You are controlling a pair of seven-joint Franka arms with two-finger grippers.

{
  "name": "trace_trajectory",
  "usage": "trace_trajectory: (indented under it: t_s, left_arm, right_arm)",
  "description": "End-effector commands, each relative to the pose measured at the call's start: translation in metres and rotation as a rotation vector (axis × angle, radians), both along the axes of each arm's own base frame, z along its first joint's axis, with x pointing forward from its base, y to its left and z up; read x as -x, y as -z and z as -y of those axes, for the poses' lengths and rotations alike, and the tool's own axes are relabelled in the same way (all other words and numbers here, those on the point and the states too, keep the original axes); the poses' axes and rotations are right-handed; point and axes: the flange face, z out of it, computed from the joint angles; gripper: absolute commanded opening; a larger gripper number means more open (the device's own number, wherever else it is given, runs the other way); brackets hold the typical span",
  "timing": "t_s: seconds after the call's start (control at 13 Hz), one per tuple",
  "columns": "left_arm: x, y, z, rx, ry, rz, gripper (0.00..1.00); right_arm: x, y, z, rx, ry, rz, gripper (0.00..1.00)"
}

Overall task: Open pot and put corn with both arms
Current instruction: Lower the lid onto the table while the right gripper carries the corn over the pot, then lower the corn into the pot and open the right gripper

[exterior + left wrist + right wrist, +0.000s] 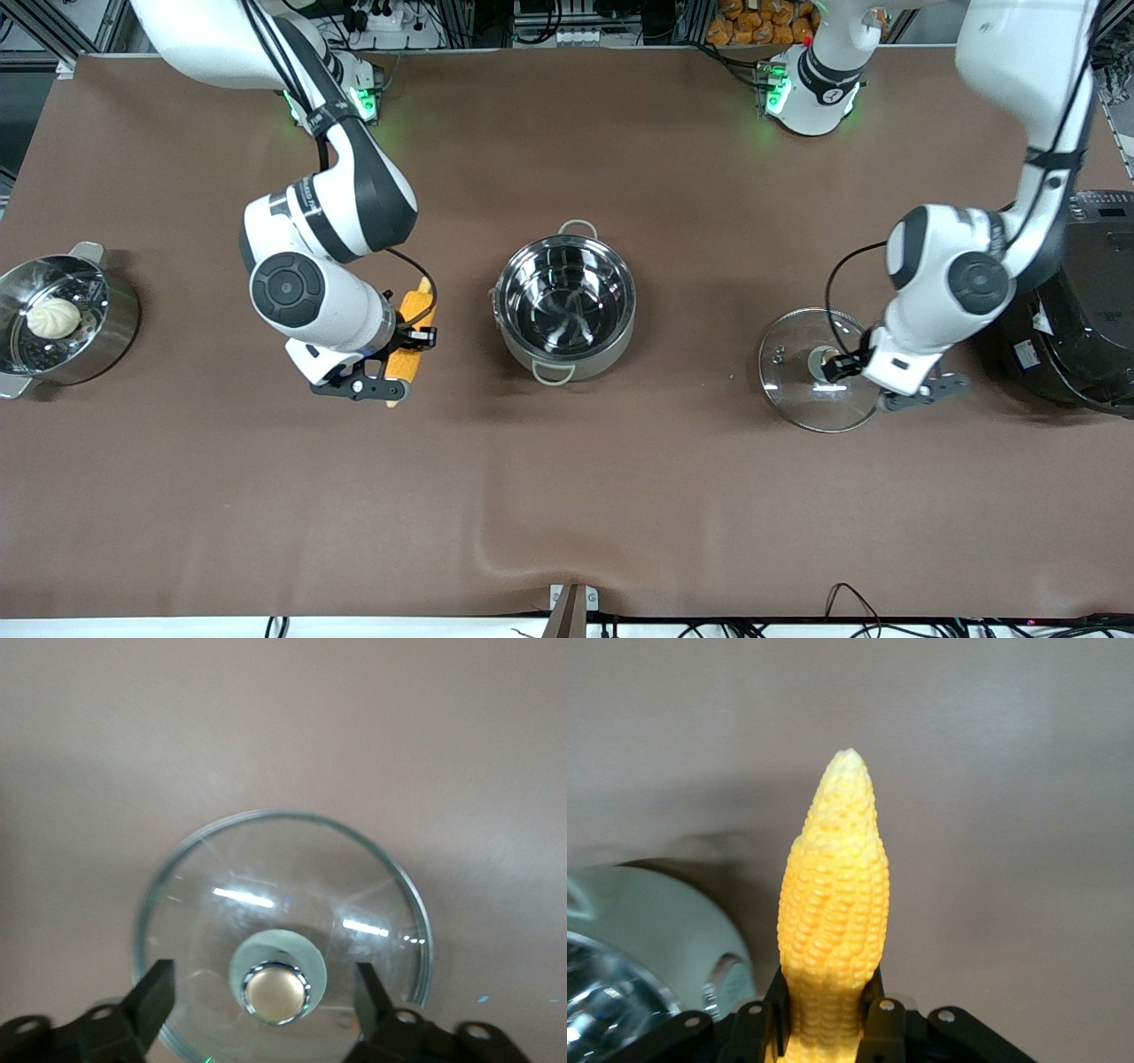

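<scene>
We see the right gripper (400,353) pinching the yellow-orange tapered corn cob (413,330) beside the round shiny lidless steel pot (565,303), apparently lifted, the left gripper (852,365) spread astride the clear glass lid's (802,390) knob (276,992).

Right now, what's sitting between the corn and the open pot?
Nothing: the front view shows only bare brown table between the corn, shut in the right gripper, and the pot.
</scene>
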Motion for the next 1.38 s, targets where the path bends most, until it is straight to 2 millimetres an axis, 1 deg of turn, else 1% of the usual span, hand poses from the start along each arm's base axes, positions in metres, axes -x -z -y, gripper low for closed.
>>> trace_trajectory:
  t_s: [0.0, 0.23, 0.31, 0.38, 0.54, 0.62, 0.69, 0.77, 0.92, 1.15, 1.23, 1.31]
  left_arm:
    - [-0.011, -0.072, -0.015, -0.02, -0.021, 0.004, 1.0]
    - [-0.01, -0.122, -0.018, -0.026, -0.035, 0.026, 1.0]
    - [-0.007, -0.138, -0.021, -0.028, -0.04, 0.04, 1.0]
    - [-0.005, -0.15, -0.026, -0.03, -0.046, 0.051, 1.0]
    - [0.002, -0.178, -0.026, -0.033, -0.035, 0.089, 1.0]
    - [0.008, -0.192, -0.025, -0.035, -0.034, 0.098, 1.0]
    - [0.013, -0.202, -0.026, -0.038, -0.035, 0.092, 1.0]
    - [0.019, -0.218, -0.027, -0.043, -0.039, 0.09, 1.0]
    - [0.023, -0.237, -0.028, -0.048, -0.045, 0.057, 1.0]
    - [0.033, -0.264, -0.031, -0.052, -0.056, 0.054, 1.0]
    - [0.035, -0.267, -0.031, -0.052, -0.056, 0.048, 1.0]
    - [0.037, -0.271, -0.03, -0.048, -0.056, 0.043, 1.0]
  right_arm:
    - [0.005, -0.004, -0.032, -0.024, -0.01, -0.004, 0.0]
    - [0.025, 0.0, -0.087, -0.018, -0.038, -0.001, 0.0]
    - [0.026, 0.004, -0.099, -0.018, -0.039, 0.001, 0.0]
    - [0.025, 0.005, -0.106, -0.022, -0.043, 0.007, 0.0]
    - [0.03, 0.004, -0.132, -0.036, -0.077, 0.021, 0.0]
    - [0.037, 0.008, -0.146, -0.036, -0.098, 0.021, 0.0]
    - [0.048, 0.013, -0.166, -0.034, -0.13, 0.02, 0.0]
    - [0.058, 0.02, -0.178, -0.028, -0.153, 0.015, 0.0]
    - [0.073, 0.027, -0.197, -0.02, -0.192, 0.01, 0.0]
    - [0.09, 0.043, -0.217, -0.008, -0.231, -0.004, 0.0]
    - [0.096, 0.047, -0.223, 0.0, -0.249, -0.006, 0.0]
    - [0.097, 0.054, -0.225, 0.016, -0.259, -0.004, 0.0]
